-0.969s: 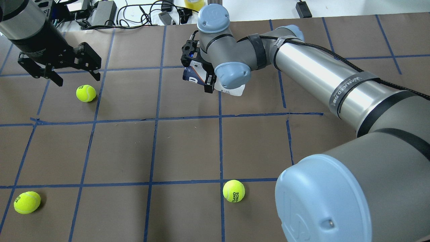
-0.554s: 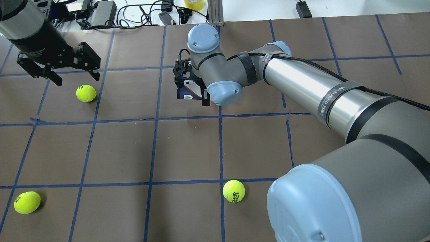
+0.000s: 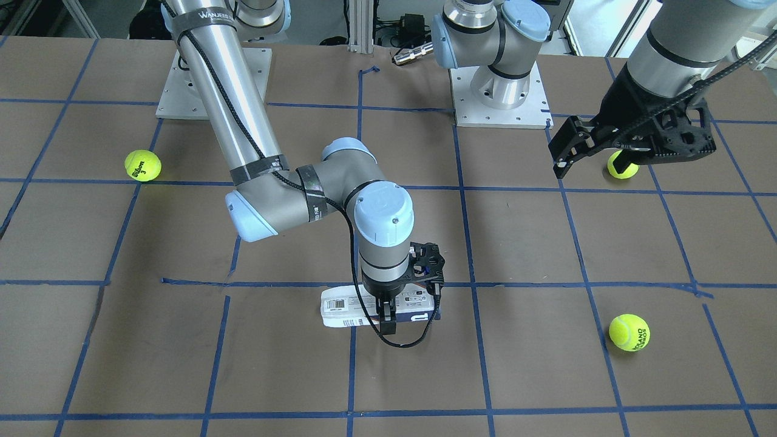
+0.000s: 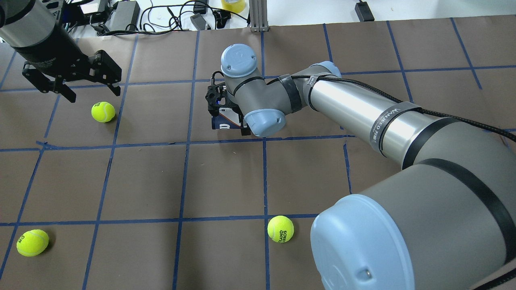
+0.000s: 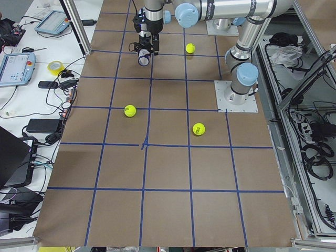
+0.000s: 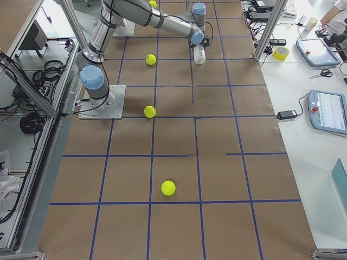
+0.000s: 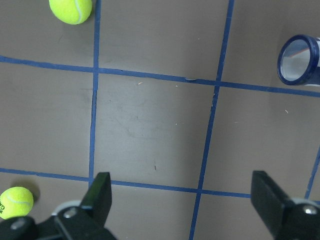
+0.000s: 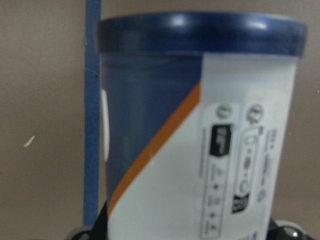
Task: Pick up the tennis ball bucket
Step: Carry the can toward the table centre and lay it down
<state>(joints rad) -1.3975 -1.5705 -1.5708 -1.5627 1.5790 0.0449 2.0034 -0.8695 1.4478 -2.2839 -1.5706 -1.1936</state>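
right gripper (image 3: 411,306) is clamped on the tennis ball bucket (image 8: 200,125), one finger on each side of the barrel, around the middle. bucket is on its side, long axis horizontal and running along the length of the table (image 4: 141,181). fingers cross that axis at right angles, so the pinch is across the diameter. grip sits near mid-length, not at the rim end: the white end sticks out toward the robot's right. can't tell if it's clear of the surface. rim end faces the left gripper (image 7: 181,182), which hangs with fingers spread wide and empty, well apart from the bucket, near a tennis ball (image 4: 103,111). right arm is the nearer one by far, so the lift is its job
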